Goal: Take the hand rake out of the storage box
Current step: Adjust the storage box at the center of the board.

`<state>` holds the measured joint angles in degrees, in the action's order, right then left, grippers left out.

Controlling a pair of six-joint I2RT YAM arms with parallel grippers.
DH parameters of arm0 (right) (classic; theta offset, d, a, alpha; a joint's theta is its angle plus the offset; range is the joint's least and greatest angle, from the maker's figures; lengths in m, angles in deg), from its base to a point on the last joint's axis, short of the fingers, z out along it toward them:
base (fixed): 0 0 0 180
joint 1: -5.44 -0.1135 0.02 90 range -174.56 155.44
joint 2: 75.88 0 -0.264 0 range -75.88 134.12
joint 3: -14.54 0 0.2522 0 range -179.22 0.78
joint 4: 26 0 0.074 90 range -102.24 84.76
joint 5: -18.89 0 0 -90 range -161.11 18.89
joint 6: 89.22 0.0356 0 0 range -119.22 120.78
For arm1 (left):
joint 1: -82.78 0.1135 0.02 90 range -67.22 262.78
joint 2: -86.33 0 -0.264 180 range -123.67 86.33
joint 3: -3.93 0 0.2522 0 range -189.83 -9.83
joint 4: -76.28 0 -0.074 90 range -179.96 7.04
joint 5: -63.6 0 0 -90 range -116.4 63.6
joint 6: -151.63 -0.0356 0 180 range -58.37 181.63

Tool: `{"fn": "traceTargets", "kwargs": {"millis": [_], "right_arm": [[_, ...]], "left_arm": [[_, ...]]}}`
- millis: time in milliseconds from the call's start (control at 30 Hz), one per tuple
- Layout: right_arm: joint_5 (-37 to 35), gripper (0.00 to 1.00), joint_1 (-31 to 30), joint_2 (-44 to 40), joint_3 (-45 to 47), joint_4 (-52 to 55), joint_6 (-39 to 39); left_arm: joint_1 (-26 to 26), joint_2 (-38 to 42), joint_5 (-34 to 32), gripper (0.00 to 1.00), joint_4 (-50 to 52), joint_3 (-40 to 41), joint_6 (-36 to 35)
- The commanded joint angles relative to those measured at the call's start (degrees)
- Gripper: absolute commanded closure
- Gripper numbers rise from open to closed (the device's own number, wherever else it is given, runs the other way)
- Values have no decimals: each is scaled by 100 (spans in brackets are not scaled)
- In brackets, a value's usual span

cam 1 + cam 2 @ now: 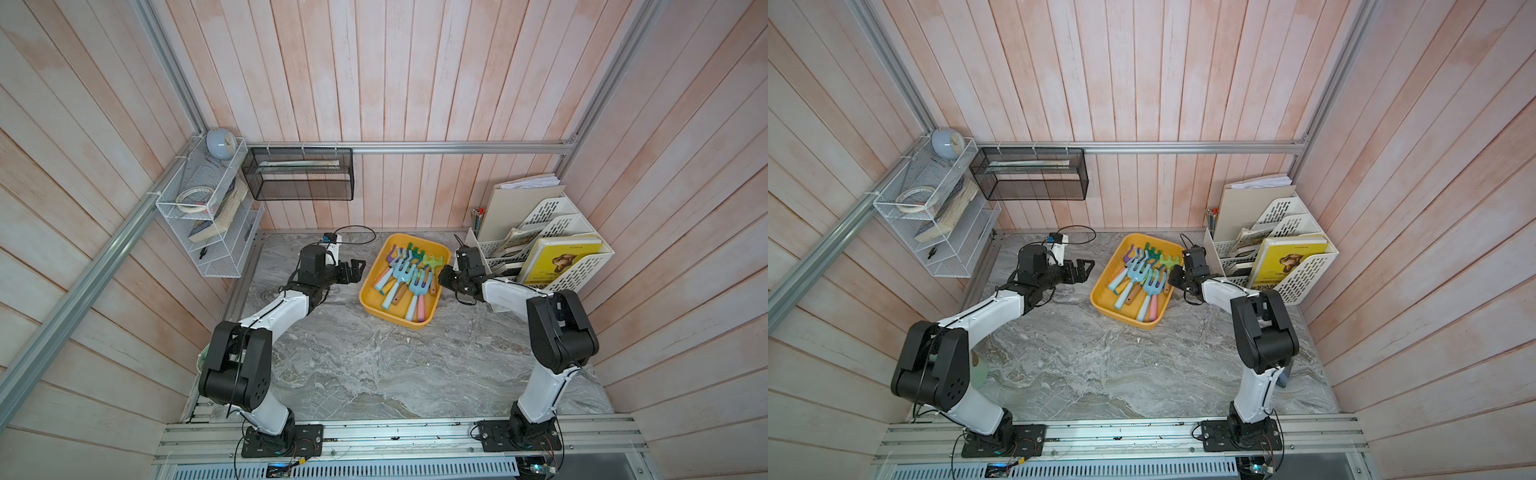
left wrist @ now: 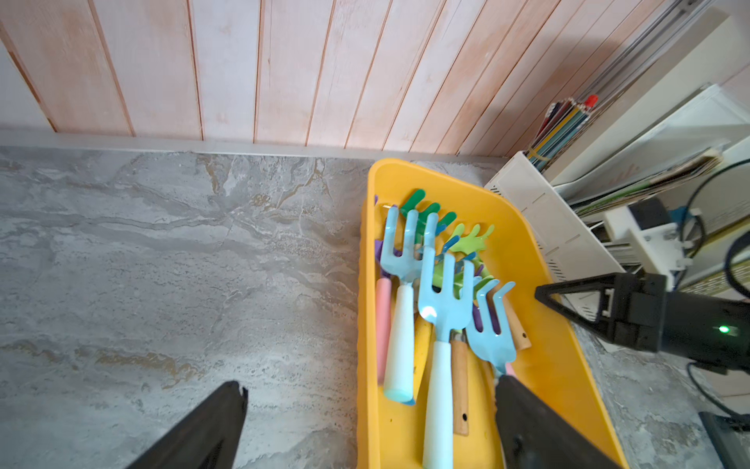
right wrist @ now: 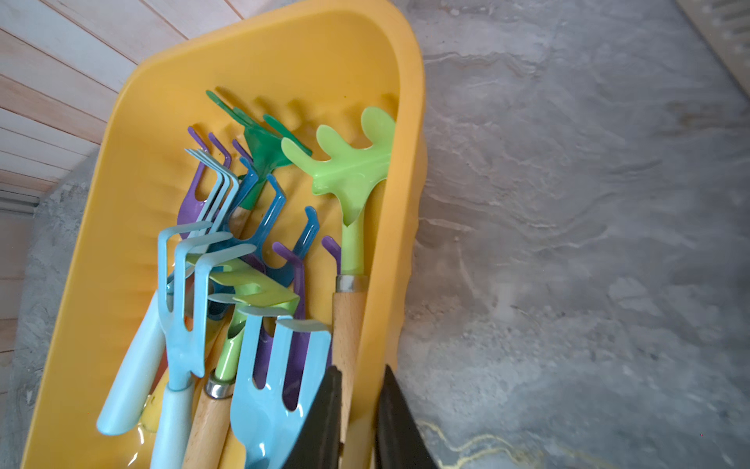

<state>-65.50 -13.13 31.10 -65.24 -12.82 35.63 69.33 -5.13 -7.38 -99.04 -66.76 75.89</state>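
Grey marbled surface (image 1: 374, 374), both arms reaching to its far middle. Step in hand, as judged: set-up for the pick. Nothing is lifted and every rake lies inside the box.

White file rack (image 1: 548, 212), far right: yellow book (image 1: 561, 257), papers and folders in its slots, pencils (image 1: 477, 216) in the end pocket.
White wire shelf (image 1: 183, 195), left wall: worn books, a pale ring, a small round clock (image 1: 221, 143) on top.
Black mesh basket (image 1: 299, 189), back wall: one long pale flat item, not identifiable.

Yellow storage box (image 1: 388, 316): shallow, on the surface between the two grippers, just beside the file rack. It holds a crossed heap of hand rakes (image 1: 409, 276), heads toward the back wall. Light blue on top, with lime, dark green and purple beneath.

At the box's left rim, left gripper (image 1: 356, 271): spread wide, empty. In the wrist view one finger is over bare surface, the other over a light-blue hand rake (image 2: 493, 341).

At the box's right wall, right gripper (image 3: 361, 369): jaws drawn close astride the wall, pinching it, apparently to steady the box. The wooden handle of the lime rake (image 3: 349, 166) lies against the inner finger. Whether it is caught too, cannot tell.

Next move, likely: left gripper shifts over the box, drops onto a top rake's handle, closes, and lifts clear without dragging the tangled tines.
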Motion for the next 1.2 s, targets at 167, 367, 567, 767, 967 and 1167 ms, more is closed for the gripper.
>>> {"fn": "traceTargets", "kwargs": {"millis": [167,367,567,767,967,1167], "right_arm": [[-428,100,-199,778,-1172,1085,-1498],[-586,100,194,978,-1620,1594,-2199],[-329,100,617,878,-1594,1547,-2614],[18,100,877,749,-1423,1460,-2693],[261,100,869,754,-1457,1403,-2622],[218,100,806,641,-1330,1251,-2352]], "left_arm": [[1,236,100,0,-295,147,160],[1,199,252,0,-284,103,179],[-30,90,409,0,-306,25,217],[-96,66,400,0,-239,-19,191],[-331,-69,110,0,20,-246,126],[-676,-266,-143,0,289,-579,-11]]}}
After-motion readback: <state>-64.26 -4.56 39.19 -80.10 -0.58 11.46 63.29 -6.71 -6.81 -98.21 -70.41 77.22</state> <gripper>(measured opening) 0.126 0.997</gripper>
